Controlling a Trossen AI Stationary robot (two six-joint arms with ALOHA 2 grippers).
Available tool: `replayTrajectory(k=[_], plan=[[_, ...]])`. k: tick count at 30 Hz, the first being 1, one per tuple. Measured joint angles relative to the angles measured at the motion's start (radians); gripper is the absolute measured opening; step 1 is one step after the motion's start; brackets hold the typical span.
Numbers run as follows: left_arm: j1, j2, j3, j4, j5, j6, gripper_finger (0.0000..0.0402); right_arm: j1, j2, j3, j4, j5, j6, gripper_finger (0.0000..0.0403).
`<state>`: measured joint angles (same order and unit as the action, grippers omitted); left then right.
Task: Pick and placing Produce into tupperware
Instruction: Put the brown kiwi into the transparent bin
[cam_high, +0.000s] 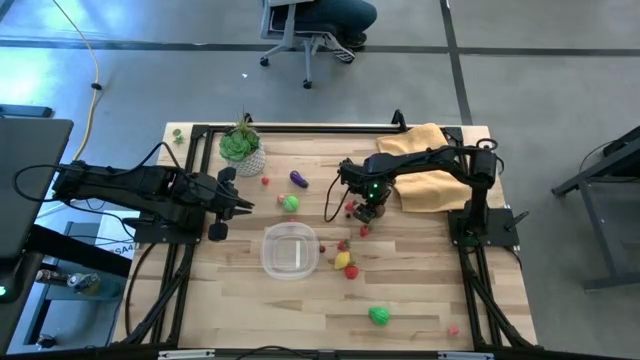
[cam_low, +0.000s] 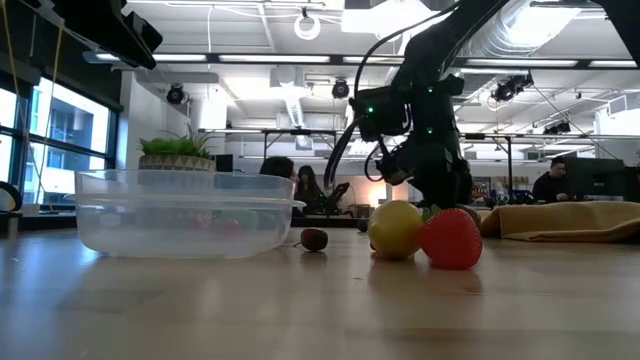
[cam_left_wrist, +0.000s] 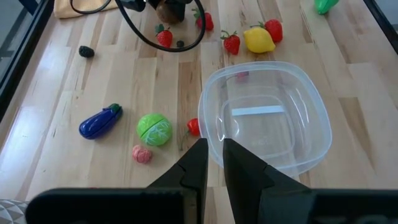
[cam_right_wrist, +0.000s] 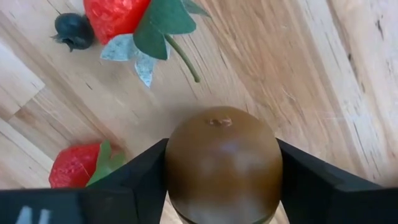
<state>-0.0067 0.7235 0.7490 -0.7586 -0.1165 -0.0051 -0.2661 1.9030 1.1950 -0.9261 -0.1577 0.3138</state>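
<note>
Brown kiwi (cam_right_wrist: 221, 165) sits clamped in the right gripper (cam_high: 366, 212) above the bench (cam_high: 420, 290). Its target, the clear tupperware (cam_high: 290, 250), lies toward the robot's left and nearer the front edge. Left gripper (cam_high: 218, 203), fingers together, waits beside the tub.

the tupperware (cam_high: 290, 250) sits mid-table, lemon (cam_high: 342, 260) just right, eggplant (cam_high: 298, 179) behind it.

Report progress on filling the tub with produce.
Nothing is packed yet: the tupperware looks empty. In hand: the right hand is shut on the brown kiwi. Left out: lemon, eggplant, strawberries and green pieces. The left hand waits beside the tub.
</note>
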Motion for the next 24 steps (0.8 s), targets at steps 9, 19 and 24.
replayTrajectory(k=[9, 19, 24], plan=[[0.000, 0.000, 0.000, 0.000, 0.000, 0.000, 0.0040, 0.000, -0.004, 0.000, -0.003, -0.009, -0.008, 0.0229], [0.000, 0.000, 0.000, 0.000, 0.000, 0.000, 0.0040, -0.002, -0.219, 0.000, 0.017, -0.016, -0.009, 0.0228], [0.000, 0.000, 0.000, 0.000, 0.000, 0.000, 0.0040, 0.005, -0.398, 0.000, 0.142, -0.017, -0.012, 0.0228]])
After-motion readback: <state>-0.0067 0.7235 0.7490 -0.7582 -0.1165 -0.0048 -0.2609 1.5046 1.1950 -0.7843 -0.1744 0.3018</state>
